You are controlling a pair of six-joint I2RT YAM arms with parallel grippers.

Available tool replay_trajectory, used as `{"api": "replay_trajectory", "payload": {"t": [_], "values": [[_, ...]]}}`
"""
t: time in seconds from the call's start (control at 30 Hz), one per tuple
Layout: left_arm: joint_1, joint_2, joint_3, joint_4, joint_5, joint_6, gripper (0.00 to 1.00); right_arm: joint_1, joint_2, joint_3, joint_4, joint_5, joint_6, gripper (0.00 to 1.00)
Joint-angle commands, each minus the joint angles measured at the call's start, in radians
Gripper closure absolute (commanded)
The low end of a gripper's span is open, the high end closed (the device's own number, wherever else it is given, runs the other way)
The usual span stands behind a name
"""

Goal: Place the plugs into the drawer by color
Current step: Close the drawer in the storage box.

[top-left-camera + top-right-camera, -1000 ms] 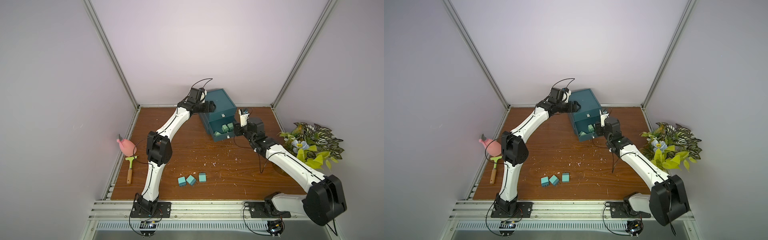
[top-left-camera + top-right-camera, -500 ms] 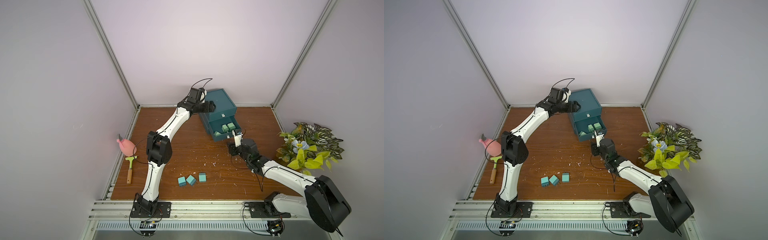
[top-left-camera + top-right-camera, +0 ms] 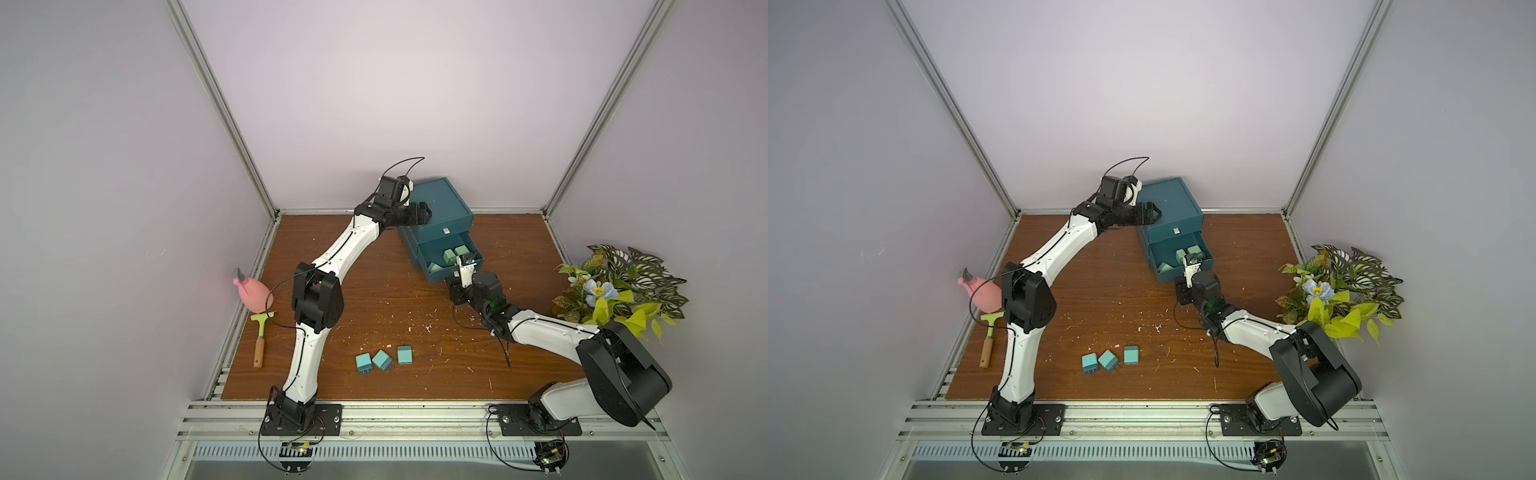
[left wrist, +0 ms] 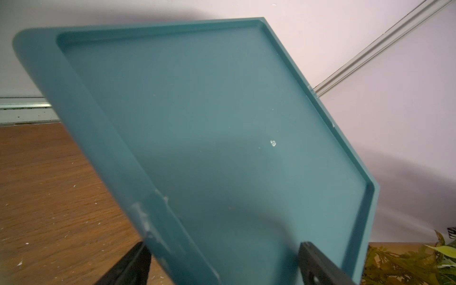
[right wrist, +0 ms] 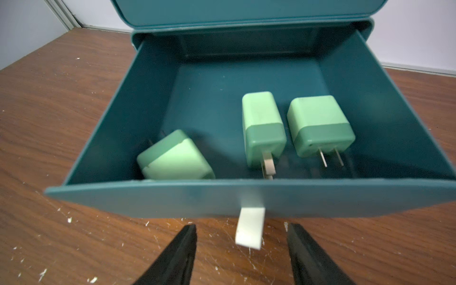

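The dark teal drawer chest (image 3: 440, 203) (image 3: 1169, 203) stands at the back of the table, and its middle drawer (image 5: 246, 197) is pulled out. Three light green plugs (image 5: 175, 158) (image 5: 262, 128) (image 5: 319, 125) lie inside it. Three turquoise plugs (image 3: 364, 362) (image 3: 382, 360) (image 3: 404, 355) sit near the front edge. My left gripper (image 3: 424, 210) (image 4: 223, 244) stands open, straddling the chest's top left edge. Low in front of the drawer, my right gripper (image 3: 455, 286) (image 5: 241, 225) is open. The white tab handle (image 5: 249, 228) sits between its fingers, touching neither.
A pink bulb-shaped toy (image 3: 253, 293) and a green brush with a wooden handle (image 3: 261, 338) lie by the left wall. A leafy plant (image 3: 619, 286) fills the right side. White crumbs speckle the wooden table (image 3: 374, 299).
My right gripper has come down from beside the drawer to just in front of it, at the tab handle. The left arm and the plugs have not moved.
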Motion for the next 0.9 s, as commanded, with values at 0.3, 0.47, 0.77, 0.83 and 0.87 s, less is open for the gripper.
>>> {"api": "replay_trajectory", "payload": {"t": [0.3, 0.47, 0.77, 0.83, 0.87], "values": [[0.008, -0.008, -0.032, -0.036, 0.001, 0.013, 0.13, -0.002, 0.043, 0.096, 0.073, 0.004, -0.004, 0.35], [0.009, -0.010, -0.036, -0.037, -0.001, 0.013, 0.13, -0.003, 0.060, 0.122, 0.085, 0.009, -0.008, 0.35], [0.008, -0.006, -0.037, -0.034, 0.004, 0.010, 0.13, -0.016, 0.162, 0.184, 0.176, -0.017, 0.022, 0.35], [0.008, -0.007, -0.038, -0.033, 0.006, 0.008, 0.13, -0.020, 0.196, 0.203, 0.204, -0.027, 0.035, 0.35], [0.008, -0.007, -0.038, -0.033, 0.005, 0.009, 0.13, -0.022, 0.211, 0.216, 0.218, -0.033, 0.041, 0.35]]}}
